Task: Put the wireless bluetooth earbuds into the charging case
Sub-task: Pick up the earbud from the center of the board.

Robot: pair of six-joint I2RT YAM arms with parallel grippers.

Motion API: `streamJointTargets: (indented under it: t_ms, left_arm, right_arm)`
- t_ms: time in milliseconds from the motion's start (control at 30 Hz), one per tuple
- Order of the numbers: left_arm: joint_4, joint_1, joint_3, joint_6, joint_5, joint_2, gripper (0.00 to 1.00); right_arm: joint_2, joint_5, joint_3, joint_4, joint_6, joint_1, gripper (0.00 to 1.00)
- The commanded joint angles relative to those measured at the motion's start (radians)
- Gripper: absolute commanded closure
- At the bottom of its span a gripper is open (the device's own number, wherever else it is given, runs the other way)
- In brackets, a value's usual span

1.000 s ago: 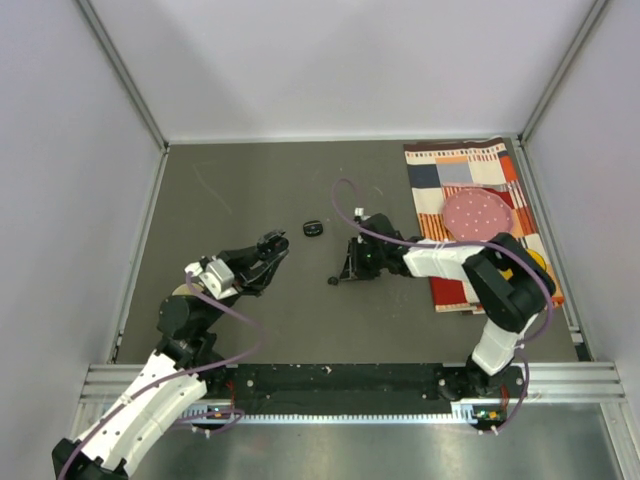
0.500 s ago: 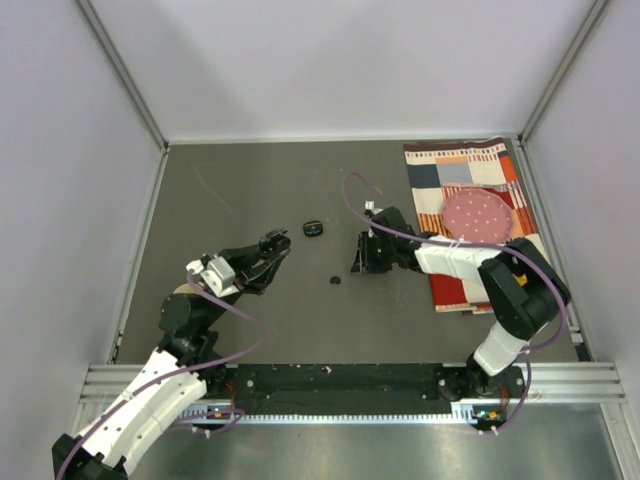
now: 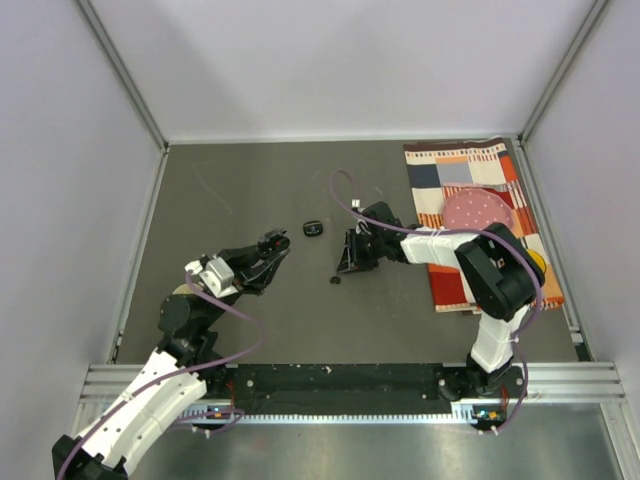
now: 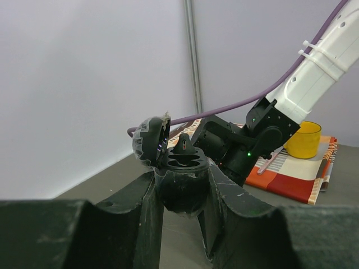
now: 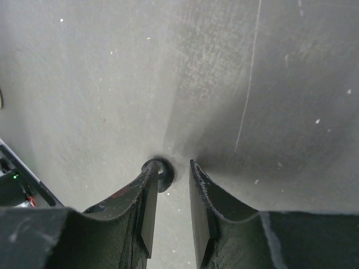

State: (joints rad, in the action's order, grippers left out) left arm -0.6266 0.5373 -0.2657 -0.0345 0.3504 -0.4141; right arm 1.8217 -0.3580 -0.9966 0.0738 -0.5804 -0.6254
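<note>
My left gripper (image 4: 180,178) is clamped on the charging case (image 4: 178,193), whose lid stands open. My right gripper (image 5: 173,167) points down at the table (image 3: 230,200), jaws slightly apart and gripping nothing. One earbud (image 5: 164,174) lies on the table, right at one fingertip.

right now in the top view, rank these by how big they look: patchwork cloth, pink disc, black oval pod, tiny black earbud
1. multicoloured patchwork cloth
2. pink dotted round disc
3. small black oval pod
4. tiny black rounded earbud
</note>
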Motion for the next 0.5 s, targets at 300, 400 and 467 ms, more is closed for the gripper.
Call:
streamJointTargets:
  t_ms: [300, 400, 467]
  left_arm:
    - [-0.038, 0.001, 0.003, -0.004, -0.008, 0.014, 1.0]
    - [-0.039, 0.001, 0.005, -0.005, -0.002, 0.009, 1.0]
    - [-0.039, 0.001, 0.003, -0.007, -0.002, 0.008, 1.0]
  right_arm:
    - [0.028, -0.091, 0.016, -0.045, 0.005, 0.006, 0.72]
    - [0.037, -0.094, 0.018, -0.042, 0.01, 0.006, 0.73]
    - [0.039, -0.091, 0.019, -0.039, 0.013, 0.001, 0.74]
